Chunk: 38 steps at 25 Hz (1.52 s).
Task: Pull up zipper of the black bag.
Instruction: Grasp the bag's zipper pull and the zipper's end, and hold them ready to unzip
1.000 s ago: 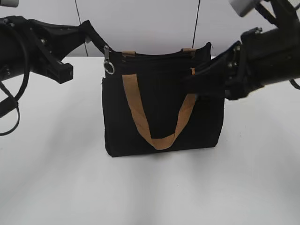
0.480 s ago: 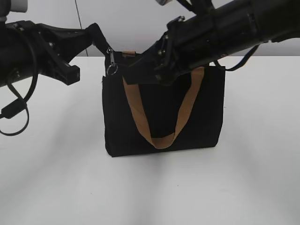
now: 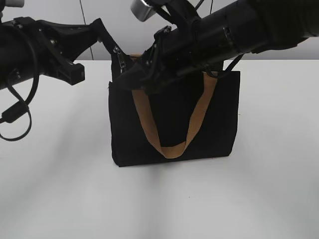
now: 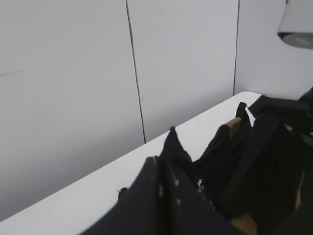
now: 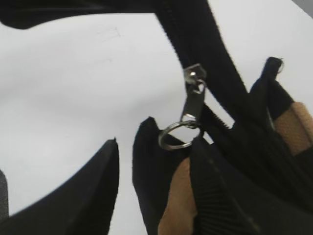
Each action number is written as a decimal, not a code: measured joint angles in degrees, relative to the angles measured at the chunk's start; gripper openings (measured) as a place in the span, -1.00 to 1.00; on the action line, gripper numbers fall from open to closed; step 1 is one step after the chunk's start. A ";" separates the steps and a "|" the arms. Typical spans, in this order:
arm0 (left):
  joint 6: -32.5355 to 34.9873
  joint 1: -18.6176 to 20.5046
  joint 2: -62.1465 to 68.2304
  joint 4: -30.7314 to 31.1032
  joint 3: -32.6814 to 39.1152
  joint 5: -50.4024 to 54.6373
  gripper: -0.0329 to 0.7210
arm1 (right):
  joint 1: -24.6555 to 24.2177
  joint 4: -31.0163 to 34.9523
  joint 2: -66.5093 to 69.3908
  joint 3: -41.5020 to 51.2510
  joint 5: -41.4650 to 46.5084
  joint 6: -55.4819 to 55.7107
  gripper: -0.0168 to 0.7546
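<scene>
- Bag: the black bag (image 3: 174,119) stands upright on the white table (image 3: 259,199), long axis running left to right.
- Zipper (image 5: 191,105): silvery pull with ring hangs downward at the bag's top left corner.
- My left gripper (image 3: 102,34): clamped on the corner's black tab.
- My right gripper (image 5: 151,191): jaws apart, just below the ring.

Exterior camera looked from my side, angled down. My left wrist camera looked past the black bag (image 4: 254,161) to the wall; my right sat close on its zipper (image 5: 191,105).

Left gripper (image 3: 102,31) pinched closed; right gripper (image 3: 130,79) parted, reaching across.
</scene>
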 joint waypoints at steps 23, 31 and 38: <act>-0.06 0.00 0.05 0.00 0.00 -1.49 -0.94 | 0.00 8.70 2.52 -0.10 -2.93 -0.20 0.00; -0.06 0.00 0.05 0.00 0.00 -1.49 -0.94 | 0.00 10.42 2.62 -0.10 -2.93 -0.15 -0.46; -0.12 0.00 0.05 0.00 0.00 -1.49 -0.94 | 0.00 10.36 2.62 -0.10 -2.93 0.94 -0.61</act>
